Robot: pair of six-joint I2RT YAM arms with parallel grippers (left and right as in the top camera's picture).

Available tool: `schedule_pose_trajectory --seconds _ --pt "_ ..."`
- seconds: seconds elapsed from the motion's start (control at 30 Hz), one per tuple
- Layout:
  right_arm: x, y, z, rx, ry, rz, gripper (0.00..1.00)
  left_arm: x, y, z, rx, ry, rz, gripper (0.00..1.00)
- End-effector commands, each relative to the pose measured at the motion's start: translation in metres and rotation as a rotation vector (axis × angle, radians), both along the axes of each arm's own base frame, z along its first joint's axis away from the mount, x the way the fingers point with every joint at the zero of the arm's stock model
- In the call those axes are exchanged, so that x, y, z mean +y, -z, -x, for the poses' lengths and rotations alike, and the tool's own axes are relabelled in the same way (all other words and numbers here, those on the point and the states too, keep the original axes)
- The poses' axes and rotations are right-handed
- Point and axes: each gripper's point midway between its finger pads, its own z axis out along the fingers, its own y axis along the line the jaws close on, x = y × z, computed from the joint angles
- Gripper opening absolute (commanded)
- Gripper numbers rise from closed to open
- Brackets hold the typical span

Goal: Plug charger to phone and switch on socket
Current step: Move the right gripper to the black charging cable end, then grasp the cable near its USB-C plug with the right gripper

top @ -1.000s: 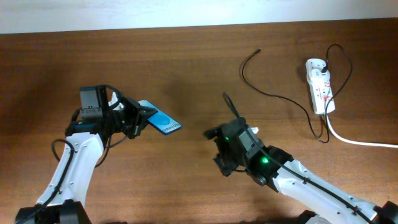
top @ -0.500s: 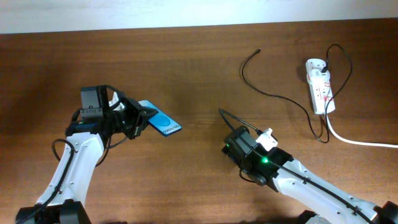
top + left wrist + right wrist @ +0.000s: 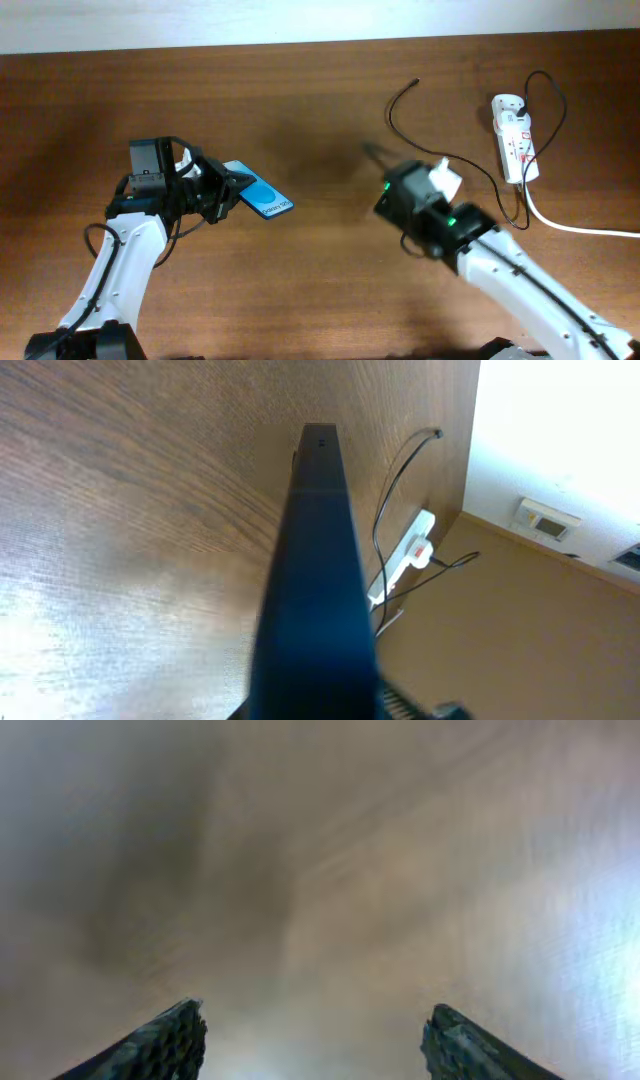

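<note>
My left gripper [image 3: 218, 188] is shut on the phone [image 3: 260, 197] and holds it tilted above the table, blue screen up. In the left wrist view the phone [image 3: 316, 550] shows edge-on as a dark bar. The charger's thin black cable [image 3: 440, 155] lies on the table with its plug tip [image 3: 415, 82] at the far end. Its white adapter [image 3: 503, 103] sits on the socket strip [image 3: 518, 150]. My right gripper [image 3: 315, 1010] is open and empty over blurred bare wood. In the overhead view it [image 3: 372, 152] is just below the cable.
The strip's thick white cord [image 3: 585, 228] runs off the right edge. In the left wrist view the cable [image 3: 385, 510] and the strip [image 3: 408, 555] lie beyond the phone. The table's far edge [image 3: 300, 44] meets a pale wall.
My right arm has swung up and to the right, from the front middle toward the black cable. The left arm and the phone have not moved.
</note>
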Motion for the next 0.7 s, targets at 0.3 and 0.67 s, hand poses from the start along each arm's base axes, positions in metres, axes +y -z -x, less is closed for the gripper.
schedule_pose_trajectory --seconds 0.3,0.67 --pt "-0.063 0.026 -0.209 0.083 -0.026 0.256 0.74 -0.006 -0.009 0.001 -0.027 0.04 0.039 0.0" --pt "-0.046 0.09 -0.312 -0.172 0.017 0.213 0.68 -0.003 -0.004 0.001 -0.011 0.027 0.02 0.0"
